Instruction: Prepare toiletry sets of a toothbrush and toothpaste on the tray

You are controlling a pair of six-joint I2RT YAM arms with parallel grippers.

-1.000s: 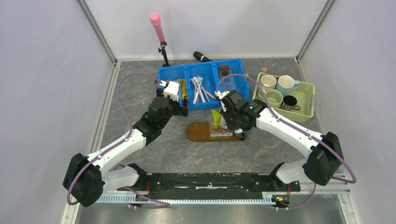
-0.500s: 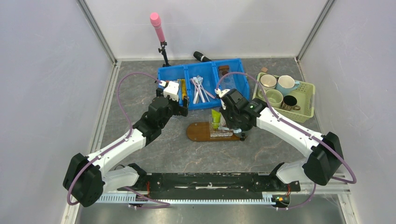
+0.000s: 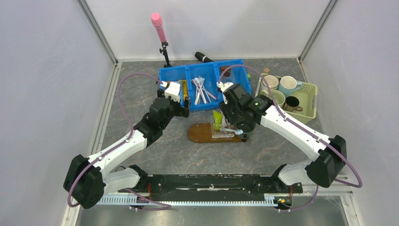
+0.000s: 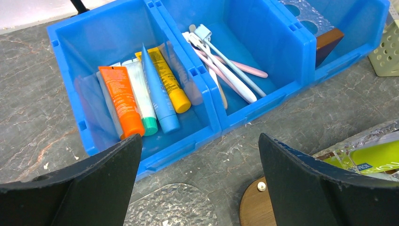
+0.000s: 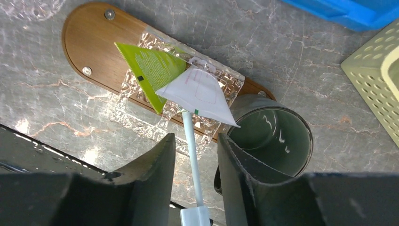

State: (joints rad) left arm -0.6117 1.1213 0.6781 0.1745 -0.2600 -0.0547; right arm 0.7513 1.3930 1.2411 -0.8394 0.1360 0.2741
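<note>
The dark brown oval tray lies in front of the blue bin. On it, in crinkled clear plastic, stand a bright green toothpaste tube and a white one. The light blue toothbrush rises from there between my right gripper's fingers, with a gap on each side, so that gripper is open. It hovers over the tray's right end. My left gripper is wide open and empty, above the table in front of the bin.
The bin's left compartment holds orange, white, blue and yellow tubes; the middle one holds several toothbrushes. A dark cup stands at the tray's right end. A pale green basket with mugs is at the right. A pink microphone stands behind.
My right arm has risen and shifted slightly away from the tray. The left arm has not moved.
</note>
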